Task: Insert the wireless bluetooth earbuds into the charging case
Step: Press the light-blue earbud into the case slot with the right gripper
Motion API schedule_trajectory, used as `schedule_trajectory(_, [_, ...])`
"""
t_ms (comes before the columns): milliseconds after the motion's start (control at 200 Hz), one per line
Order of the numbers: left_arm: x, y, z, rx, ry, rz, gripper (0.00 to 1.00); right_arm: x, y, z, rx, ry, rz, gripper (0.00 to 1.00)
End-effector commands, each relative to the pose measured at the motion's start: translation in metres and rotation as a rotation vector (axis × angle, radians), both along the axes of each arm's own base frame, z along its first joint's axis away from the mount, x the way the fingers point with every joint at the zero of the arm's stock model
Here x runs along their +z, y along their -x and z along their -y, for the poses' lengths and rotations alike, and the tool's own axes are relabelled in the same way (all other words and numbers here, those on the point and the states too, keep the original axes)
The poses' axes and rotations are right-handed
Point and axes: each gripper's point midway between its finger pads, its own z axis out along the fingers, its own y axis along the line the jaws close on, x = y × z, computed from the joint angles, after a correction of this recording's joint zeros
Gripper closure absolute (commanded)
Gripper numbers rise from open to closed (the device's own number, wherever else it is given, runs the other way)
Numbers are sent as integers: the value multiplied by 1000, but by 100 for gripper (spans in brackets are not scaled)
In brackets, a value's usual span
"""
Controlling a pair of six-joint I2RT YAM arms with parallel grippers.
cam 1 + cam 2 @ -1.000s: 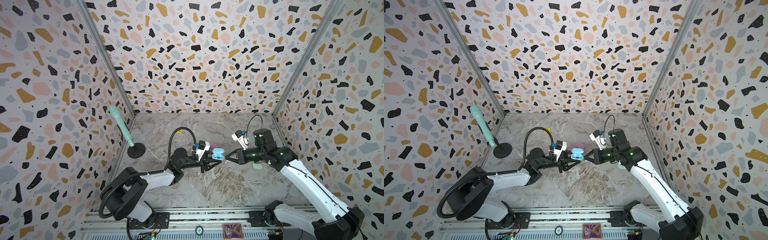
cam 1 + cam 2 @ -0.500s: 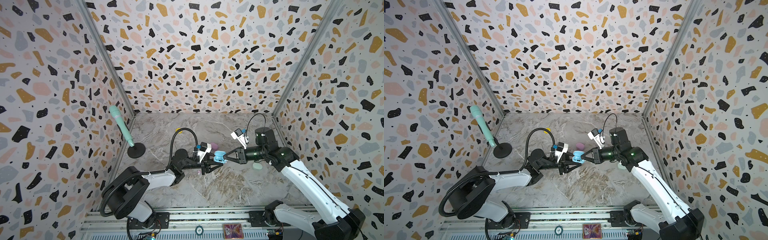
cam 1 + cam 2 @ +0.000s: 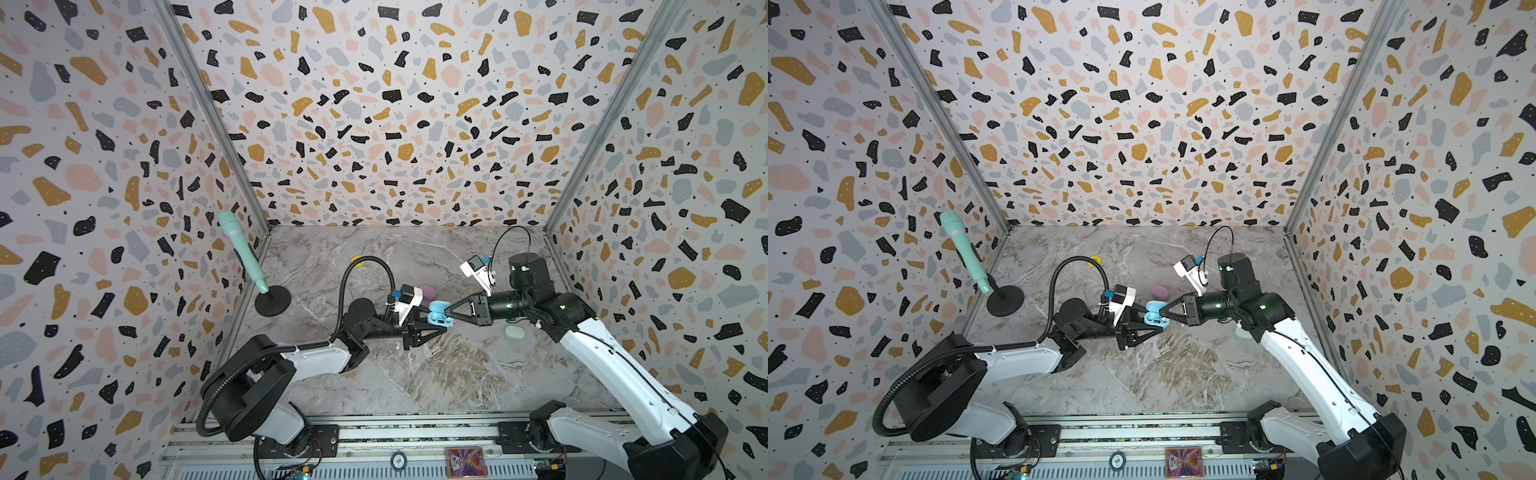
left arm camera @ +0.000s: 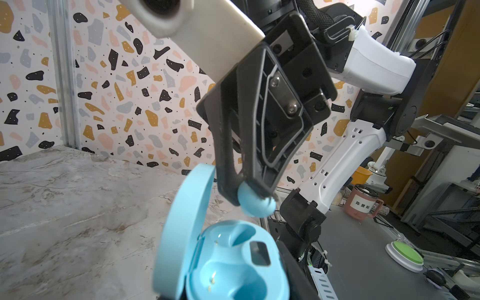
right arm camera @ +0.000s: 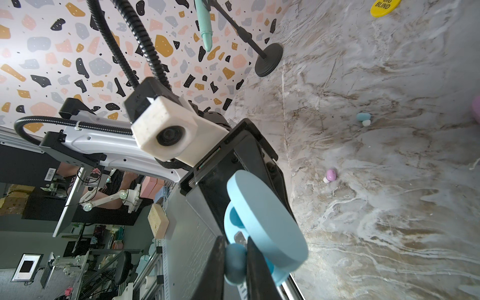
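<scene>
My left gripper (image 3: pixel 434 323) is shut on the light blue charging case (image 3: pixel 437 312), held above the marble floor with its lid (image 4: pixel 184 228) swung open. Both sockets of the case (image 4: pixel 233 265) are empty. My right gripper (image 3: pixel 446 311) is shut on a blue earbud (image 4: pixel 255 205) that hangs just above the case's near socket, close to the lid. In the right wrist view the earbud (image 5: pixel 235 262) sits pinched between the two black fingers (image 5: pixel 215 265), in front of the lid (image 5: pixel 265 215). A blue earbud (image 5: pixel 363 118) and a pink earbud (image 5: pixel 330 175) lie loose on the floor.
A purple case (image 3: pixel 428 291) lies just behind the grippers and a pale green case (image 3: pixel 514 332) under the right arm. A yellow disc (image 3: pixel 356 261) sits farther back. A mint microphone (image 3: pixel 245 253) on a black round stand (image 3: pixel 272 301) leans at the left wall.
The right gripper with the blue earbud has edged a little to the left, closer over the open case. The left gripper and case have stayed nearly still.
</scene>
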Motion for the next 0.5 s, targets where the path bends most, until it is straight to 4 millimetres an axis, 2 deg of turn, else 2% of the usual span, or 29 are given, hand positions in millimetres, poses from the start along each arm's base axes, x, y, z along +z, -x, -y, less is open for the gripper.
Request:
schedule_trajectory(0, [32,12,-3,-29,84,102,84,8,0,-4,14,-25,23,92])
schedule_trajectory(496, [40,17,-7,-28,109,129,85,-3,2,-6,6,-9,-15,92])
